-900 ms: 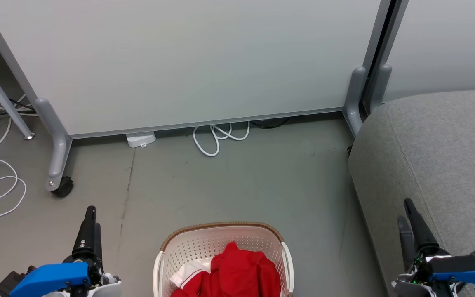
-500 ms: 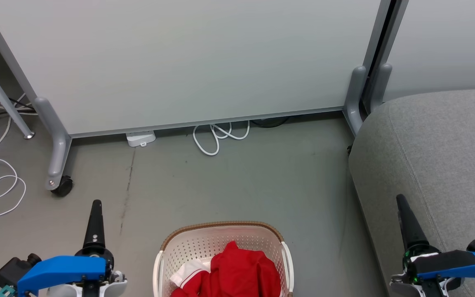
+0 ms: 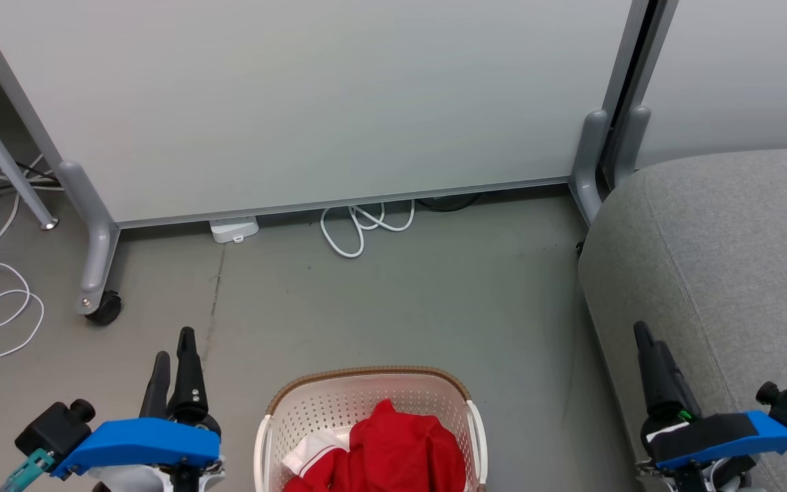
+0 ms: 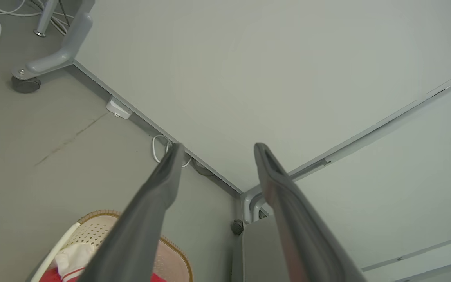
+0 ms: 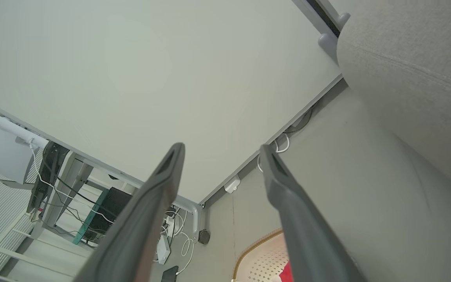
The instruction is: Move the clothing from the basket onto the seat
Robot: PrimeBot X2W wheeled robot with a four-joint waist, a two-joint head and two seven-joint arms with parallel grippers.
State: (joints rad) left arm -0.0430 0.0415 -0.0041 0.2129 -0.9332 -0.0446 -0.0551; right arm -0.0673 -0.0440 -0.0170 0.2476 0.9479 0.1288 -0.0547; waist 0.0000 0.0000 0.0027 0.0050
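both grippers open and empty; bright red soft clothing [image 3: 393,447] lies in the cream-white perforated plastic basket [image 3: 366,374].
the basket, rimmed in brown weave, stands on the grey floor [image 3: 400,301] at the bottom middle of the head view, a white red-striped collar showing at the pile's left edge. the left gripper [image 3: 173,347] hovers just left of the basket, its two long dark fingers parted with nothing between them. the right gripper [image 3: 647,339] shows against the near edge of the large rounded grey textured fabric seat [image 3: 728,260], fingers likewise spread and bare. the seat stands to the basket's right, apart from it. a pale wheeled partition panel [image 3: 298,102] stands behind, a white cable [image 3: 359,232] coiled at its foot.
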